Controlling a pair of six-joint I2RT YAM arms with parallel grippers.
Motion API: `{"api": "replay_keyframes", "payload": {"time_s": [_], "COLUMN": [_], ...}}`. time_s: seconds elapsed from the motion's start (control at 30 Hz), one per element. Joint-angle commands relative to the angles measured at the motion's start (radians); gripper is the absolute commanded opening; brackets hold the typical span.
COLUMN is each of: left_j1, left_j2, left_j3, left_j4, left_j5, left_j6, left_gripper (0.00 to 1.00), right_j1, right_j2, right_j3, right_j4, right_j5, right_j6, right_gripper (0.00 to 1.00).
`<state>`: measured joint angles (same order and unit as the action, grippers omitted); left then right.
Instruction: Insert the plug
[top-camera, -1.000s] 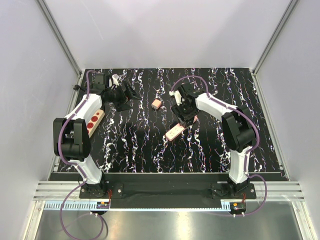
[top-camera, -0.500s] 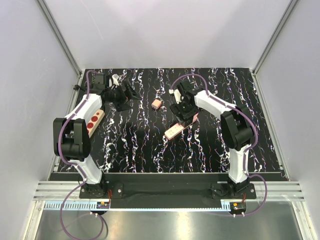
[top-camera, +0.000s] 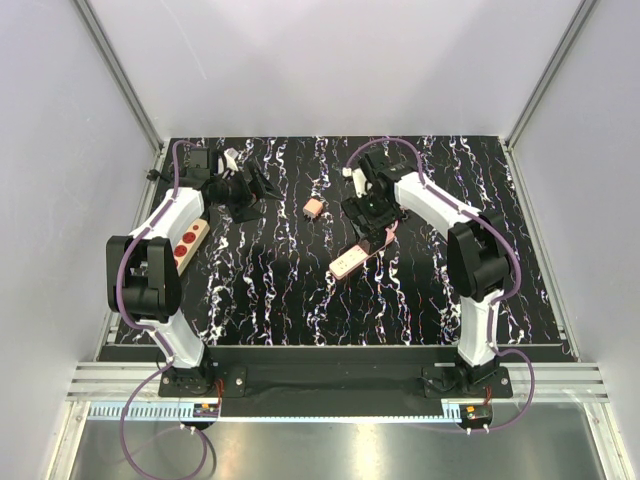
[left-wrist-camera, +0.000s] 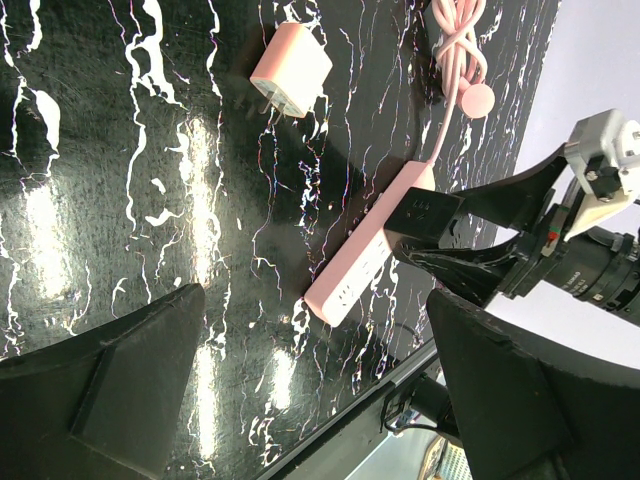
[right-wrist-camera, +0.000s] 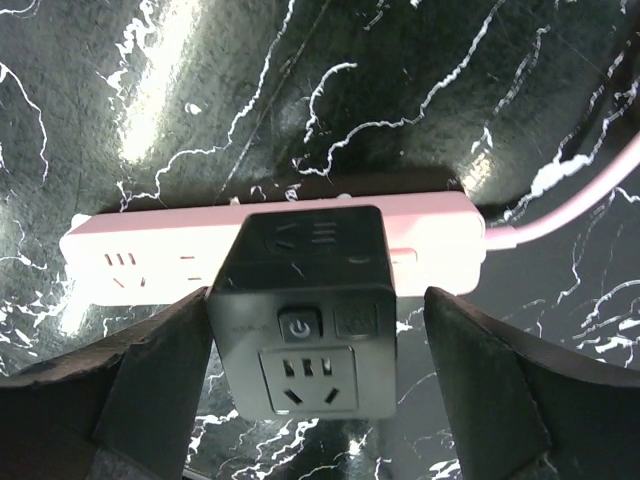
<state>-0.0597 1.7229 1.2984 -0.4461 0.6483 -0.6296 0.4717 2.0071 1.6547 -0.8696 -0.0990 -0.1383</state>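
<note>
The plug (top-camera: 314, 207), small and pale pink, lies on the black marbled table; it also shows in the left wrist view (left-wrist-camera: 290, 70). The long pink power strip (top-camera: 349, 262) lies right of it, and a black cube socket adapter (right-wrist-camera: 305, 330) sits on its middle. My right gripper (right-wrist-camera: 315, 335) is open with a finger on either side of the cube; the left finger is close to it and the right finger stands apart. In the top view the right gripper (top-camera: 369, 220) hangs over the strip. My left gripper (top-camera: 250, 190) is open and empty, left of the plug.
A beige strip with red sockets (top-camera: 188, 244) lies at the table's left edge. The pink strip's coiled cord (left-wrist-camera: 455, 40) lies past its far end. Grey walls close the table on three sides.
My right arm has risen a little, and the pink strip has turned slightly. The left arm and the plug have not moved.
</note>
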Motion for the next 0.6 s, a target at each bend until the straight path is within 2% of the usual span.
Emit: {"api": "replay_keyframes", "payload": {"time_s": [0.0, 0.07, 0.1, 0.17, 0.2, 0.3, 0.37, 0.43, 0.47, 0.57], "left_j1": [0.006, 0.006, 0.006, 0.006, 0.006, 0.006, 0.006, 0.006, 0.006, 0.006], "left_j2": [-0.032, -0.032, -0.032, -0.033, -0.032, -0.036, -0.037, -0.036, -0.036, -0.036], "left_j3": [-0.010, -0.010, -0.008, -0.008, -0.010, -0.010, -0.010, -0.008, -0.008, -0.007], "left_j4": [0.035, 0.035, 0.037, 0.035, 0.035, 0.035, 0.037, 0.035, 0.035, 0.037], "left_j5": [0.025, 0.024, 0.025, 0.022, 0.024, 0.022, 0.024, 0.022, 0.022, 0.020], "left_j6": [-0.004, -0.004, -0.004, -0.004, -0.002, -0.002, -0.001, -0.002, -0.002, -0.004], "left_gripper": [0.99, 0.99, 0.99, 0.99, 0.99, 0.99, 0.99, 0.99, 0.99, 0.99], "right_j1": [-0.005, -0.008, -0.010, -0.010, -0.010, -0.010, -0.010, -0.010, -0.010, -0.001], "right_j2": [-0.087, -0.093, -0.091, -0.085, -0.076, -0.059, -0.044, -0.036, -0.031, -0.012], "right_j3": [-0.007, -0.019, -0.027, -0.038, -0.055, -0.120, -0.154, -0.203, -0.231, -0.256], "right_j4": [-0.019, -0.017, -0.019, -0.016, -0.009, 0.032, 0.064, 0.090, 0.098, 0.106], "right_j5": [-0.024, -0.039, -0.045, -0.060, -0.061, -0.076, -0.079, -0.073, -0.073, -0.071], "right_j6": [0.011, 0.000, -0.004, -0.014, -0.009, 0.002, 0.009, 0.019, 0.020, 0.032], "right_gripper": [0.88, 0.83, 0.72, 0.58, 0.55, 0.54, 0.46, 0.33, 0.22, 0.11]}}
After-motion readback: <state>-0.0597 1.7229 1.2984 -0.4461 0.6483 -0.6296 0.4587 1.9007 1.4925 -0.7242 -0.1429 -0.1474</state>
